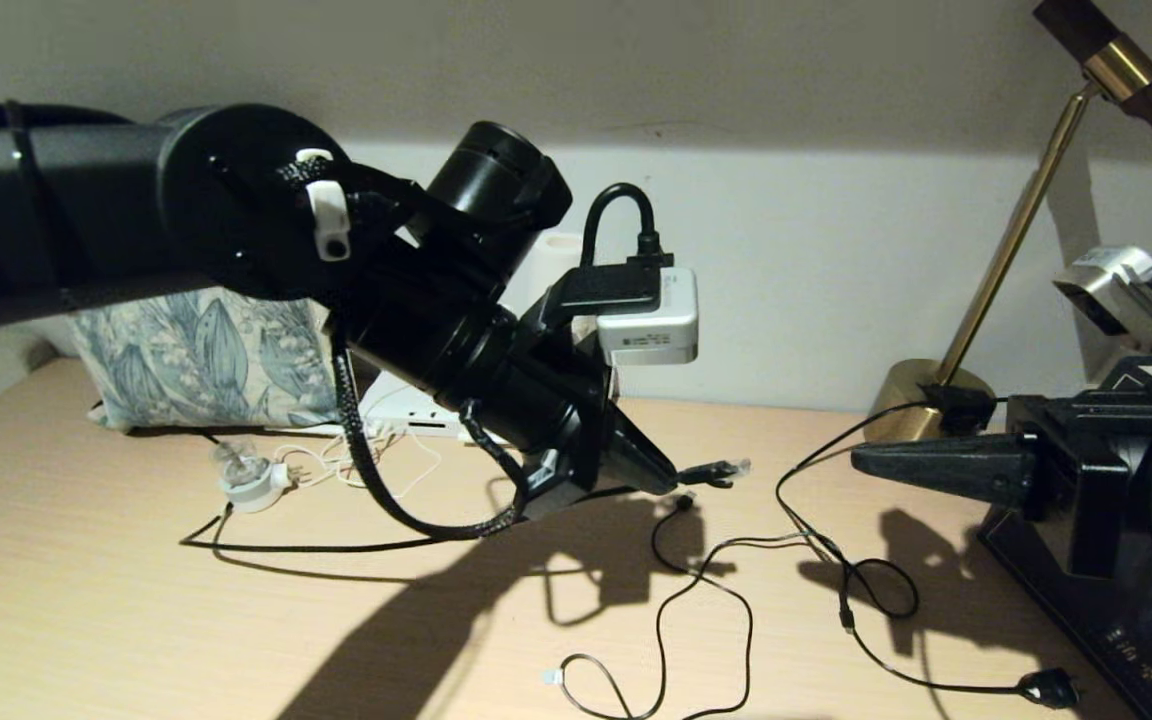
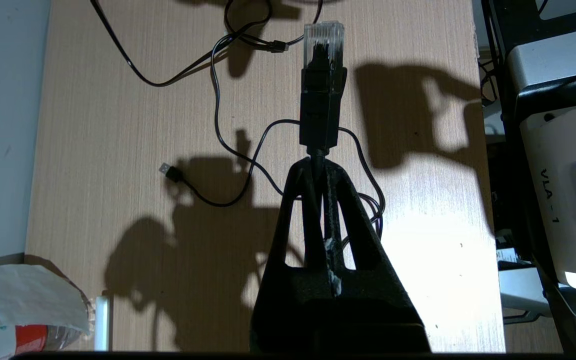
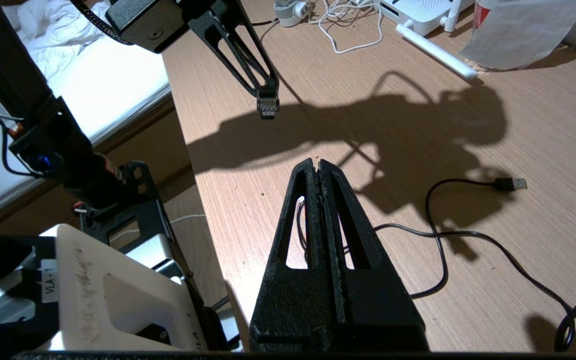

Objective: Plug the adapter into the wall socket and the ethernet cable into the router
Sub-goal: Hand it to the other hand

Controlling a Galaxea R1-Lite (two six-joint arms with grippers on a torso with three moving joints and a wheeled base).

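Nearest the head camera: left arm (image 1: 236, 210), stretched across the scene. Left gripper (image 1: 671, 480) pinched shut on ethernet cable (image 1: 724, 468) just behind its clear plug, held above table (image 1: 86, 600). Right gripper (image 1: 871, 462) parked at the right edge, closed, holding nothing. Router (image 1: 416, 412) half hidden behind the arm, by pillow (image 1: 206, 360). Adapter (image 1: 254, 487) loose on the wood near it, white cord tangled alongside. Brass lamp (image 1: 926, 392) against the pale wall. No wall socket in sight.

Left wrist view: left gripper (image 2: 320, 167) tight on the cord, ethernet cable (image 2: 323, 47) plug jutting straight out past the tips. Below, pale wood-grain table (image 2: 93, 125), hard shadows, thin cable (image 2: 218, 115) looping to a USB end.

Right wrist view: right gripper (image 3: 318, 167) tips pressed together, empty, over the table (image 3: 543, 125). Ethernet cable (image 3: 268, 105) hanging from the left gripper (image 3: 264, 87), well apart from router (image 3: 425, 10) at the far end, one antenna lying flat toward the camera. Adapter (image 3: 288, 7) beside the router. Thin cable (image 3: 443, 235) nearby. Bed (image 3: 78, 70) with white sheets beside the table.

Step, by judgement: cable grasped, on the way to the router; adapter not yet handled. Next: open the right gripper, bring it to the plug held by the left gripper, close on it. Socket to be found afterwards.
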